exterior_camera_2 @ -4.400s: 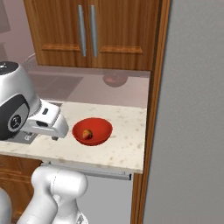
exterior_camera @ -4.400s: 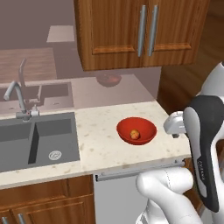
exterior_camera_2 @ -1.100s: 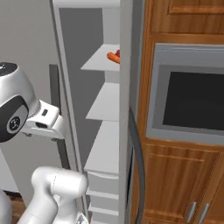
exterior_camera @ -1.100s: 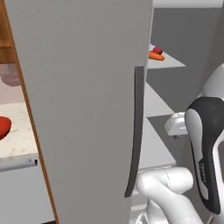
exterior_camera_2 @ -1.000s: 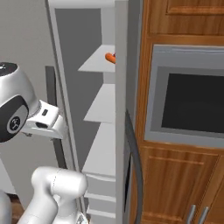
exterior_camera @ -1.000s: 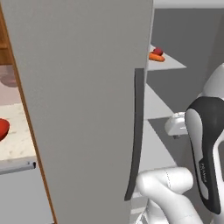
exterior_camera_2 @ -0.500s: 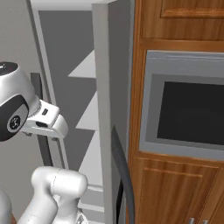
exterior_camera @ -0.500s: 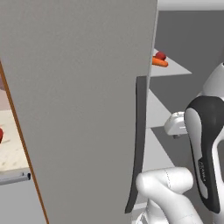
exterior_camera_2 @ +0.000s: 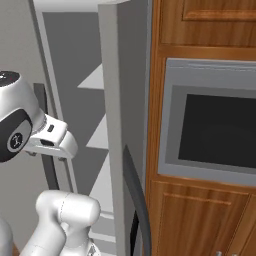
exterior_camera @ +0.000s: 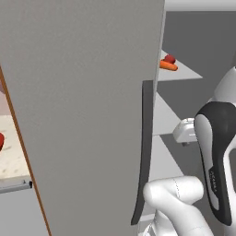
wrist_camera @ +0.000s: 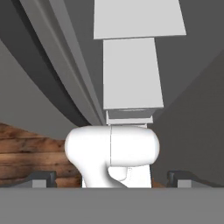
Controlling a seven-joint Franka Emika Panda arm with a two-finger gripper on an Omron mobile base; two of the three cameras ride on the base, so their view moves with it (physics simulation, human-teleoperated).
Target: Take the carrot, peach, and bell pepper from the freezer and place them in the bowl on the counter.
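The grey freezer door [exterior_camera: 83, 110] stands open close in front, its dark bar handle [exterior_camera: 144, 152] at its edge. On an upper white shelf [exterior_camera: 182, 73] inside the freezer lies the orange carrot [exterior_camera: 168, 66], with the red bell pepper [exterior_camera: 170, 58] just behind it. A sliver of the red bowl [exterior_camera: 1, 139] shows on the beige counter [exterior_camera: 11, 154] at the far left. The peach is out of view. My gripper [wrist_camera: 112, 178] is open and empty, folded low and pointing down, its fingertips [wrist_camera: 42, 177] wide apart. The hand [exterior_camera: 185, 131] hangs well below the carrot's shelf.
A second grey freezer door [exterior_camera_2: 117, 125] with a curved dark handle [exterior_camera_2: 137, 200] stands right of the shelves [exterior_camera_2: 102, 135]. Beyond it is a built-in oven [exterior_camera_2: 210, 125] set in brown wooden cabinets [exterior_camera_2: 200, 220]. Below the hand are lower shelves [wrist_camera: 133, 74] and wood floor [wrist_camera: 30, 153].
The whole picture has slid left as the base drove right: the sink counter and bowl are nearly off the left edge, and the freezer and oven now face me. The arm's pose is unchanged.
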